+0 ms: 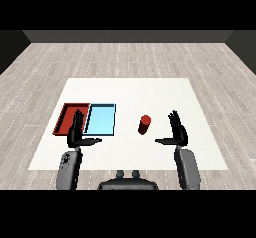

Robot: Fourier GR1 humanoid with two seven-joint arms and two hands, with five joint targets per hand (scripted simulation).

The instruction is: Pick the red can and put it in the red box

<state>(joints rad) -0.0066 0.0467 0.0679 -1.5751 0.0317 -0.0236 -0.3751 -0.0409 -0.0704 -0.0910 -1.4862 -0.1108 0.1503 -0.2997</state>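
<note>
Upright on the white table (200,92), the red can (144,124) stands just left of the nearer right hand (177,132), whose straight fingers hold nothing.

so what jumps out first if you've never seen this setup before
The red can stands alone on the white table, right of the trays and left of the open right hand. The red tray and light blue tray lie side by side at the table's left, with the open left hand over their near edge.
</note>
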